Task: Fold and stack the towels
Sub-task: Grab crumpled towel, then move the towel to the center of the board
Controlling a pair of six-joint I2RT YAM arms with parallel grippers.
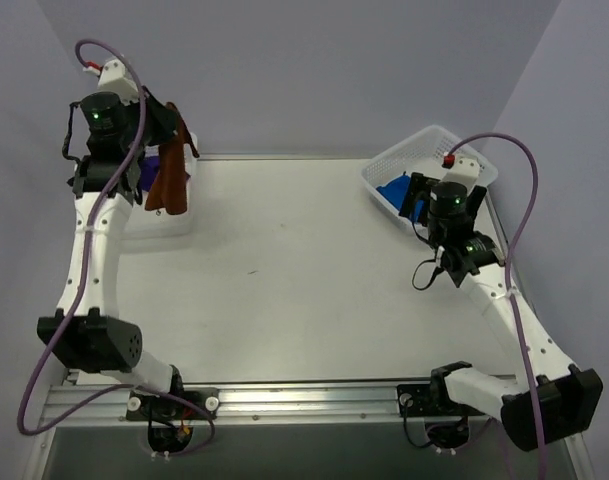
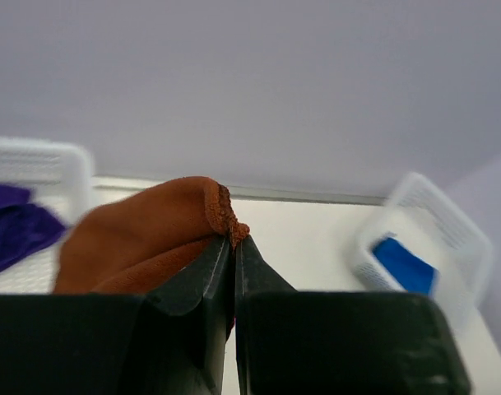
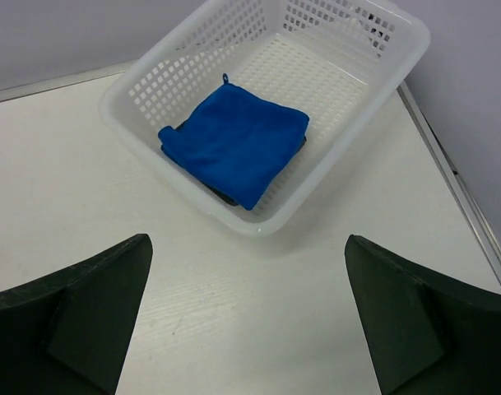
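In the left tool (image 2: 234,243), clamped tight, hangs the rust-brown towel (image 2: 135,237) — arm raised high; right tool (image 3: 247,271) gapes, empty.

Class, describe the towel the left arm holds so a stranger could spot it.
Find the white basket at the table's far left corner. Over it hangs a rust-brown towel, pinched in the left end effector. The purple towel and blue towel lie in baskets.
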